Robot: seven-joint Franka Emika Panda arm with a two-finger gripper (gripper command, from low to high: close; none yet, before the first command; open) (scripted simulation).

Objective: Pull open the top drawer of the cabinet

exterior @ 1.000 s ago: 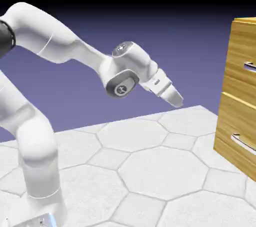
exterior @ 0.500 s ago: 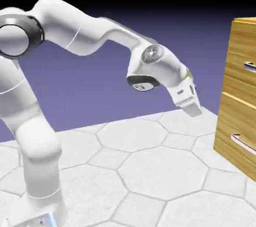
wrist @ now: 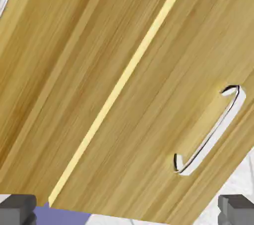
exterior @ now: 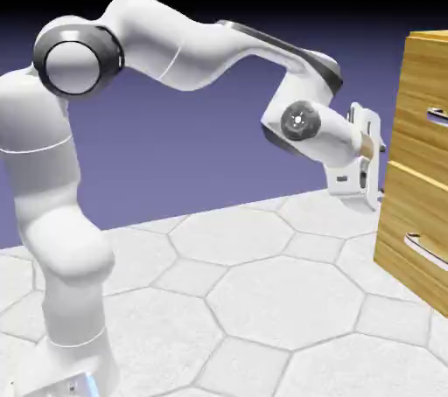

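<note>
My fingers stand wide and hold nothing; the step shown is the approach, with the top drawer shut in the cabinet, ahead of them. The next move calls for lining up on its own handle, since I cannot tell whose bar fills my palm's view. Below lies a pale tiled surface; behind, a blue-violet backdrop.
</note>
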